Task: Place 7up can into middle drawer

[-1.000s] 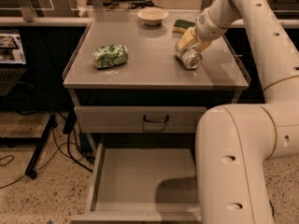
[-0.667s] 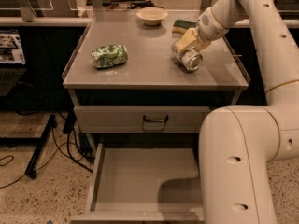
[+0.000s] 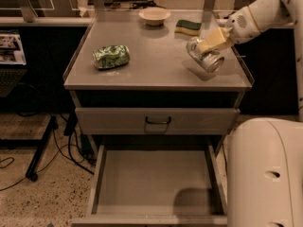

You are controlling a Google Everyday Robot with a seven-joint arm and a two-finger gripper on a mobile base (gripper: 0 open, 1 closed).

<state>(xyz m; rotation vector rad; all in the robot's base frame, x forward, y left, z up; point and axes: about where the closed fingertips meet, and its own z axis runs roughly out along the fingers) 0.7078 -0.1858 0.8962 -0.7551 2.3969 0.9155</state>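
The 7up can (image 3: 207, 56), silvery with a shiny metal end, hangs tilted a little above the right side of the cabinet top (image 3: 151, 70). My gripper (image 3: 214, 40) reaches in from the right and is shut on the can, its yellowish fingers (image 3: 218, 37) across the can's upper side. The can's shadow lies on the top below it. The middle drawer (image 3: 156, 183) is pulled out at the bottom of the view, wide and shallow with a bare grey floor, well below and in front of the can.
A bright-green patterned can (image 3: 111, 56) lies on its side at the left of the top. A pale bowl (image 3: 155, 15) and a yellow-green sponge (image 3: 188, 26) sit at the back. A closed drawer front with a black handle (image 3: 157, 121) is above the open drawer. My white arm (image 3: 265, 174) fills the lower right.
My gripper has raised the 7up can off the cabinet top and shifted it slightly to the right. The green can and the drawer have not moved.
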